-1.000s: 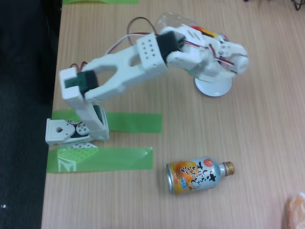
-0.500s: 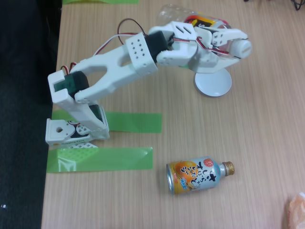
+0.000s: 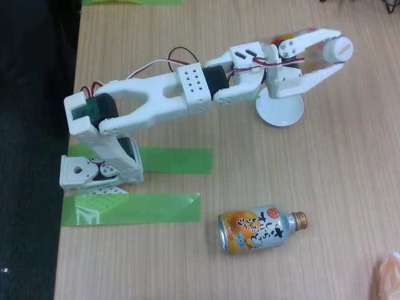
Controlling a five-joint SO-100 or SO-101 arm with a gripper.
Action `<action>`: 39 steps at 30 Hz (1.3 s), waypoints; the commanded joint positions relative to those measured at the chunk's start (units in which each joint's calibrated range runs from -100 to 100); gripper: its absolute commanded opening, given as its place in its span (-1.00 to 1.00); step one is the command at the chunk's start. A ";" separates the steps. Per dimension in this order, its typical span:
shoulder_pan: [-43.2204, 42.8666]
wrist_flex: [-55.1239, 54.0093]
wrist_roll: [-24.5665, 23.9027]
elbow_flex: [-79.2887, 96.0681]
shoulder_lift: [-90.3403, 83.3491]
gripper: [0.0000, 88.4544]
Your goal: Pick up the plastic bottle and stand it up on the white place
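One bottle (image 3: 310,55), clear plastic, white-capped. One plate (image 3: 281,111), round and white. One can (image 3: 256,229), orange and silver, gold-capped. Two strips of green tape (image 3: 175,160), a third showing at the top edge. One white arm (image 3: 162,100). One desk (image 3: 187,262).

The can-bottle (image 3: 257,229) label bears Japanese-style characters too small to read; nothing else is legible.

Light wood-grain table (image 3: 350,187) under even light; dark floor (image 3: 31,156) at left; green tape strips (image 3: 134,208) on tabletop.
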 commanded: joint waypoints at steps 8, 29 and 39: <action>-0.42 -13.04 4.95 1.40 -2.37 -0.75; -0.50 -20.33 6.94 11.63 -6.65 -0.75; -0.35 -20.33 8.99 11.99 -8.41 -0.75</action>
